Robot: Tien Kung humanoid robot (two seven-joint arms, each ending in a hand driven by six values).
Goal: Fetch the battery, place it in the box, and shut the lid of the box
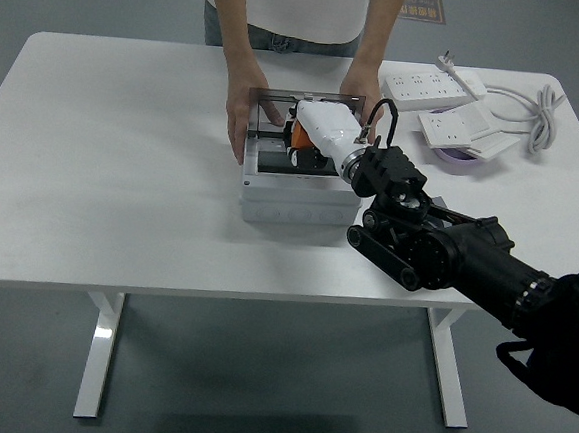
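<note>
A grey-white box point(295, 205) stands open at the middle of the table, its lid point(275, 99) upright at the back. My right hand point(313, 143), white-shelled on a black arm, reaches in over the box's inside from the right. Its fingers are curled on an orange and black battery point(298, 136), which sits low between the box walls and is mostly hidden under the hand. A person at the far side steadies the box with one hand point(242, 122) on its left wall and the other hand point(361, 86) at its back right corner. My left arm is out of the picture.
Two white power strips point(432, 84) point(459, 124) with a coiled white cable point(540, 114) lie at the back right, beside a purple tape roll point(461, 158). The table's point(112, 173) left half is bare white surface.
</note>
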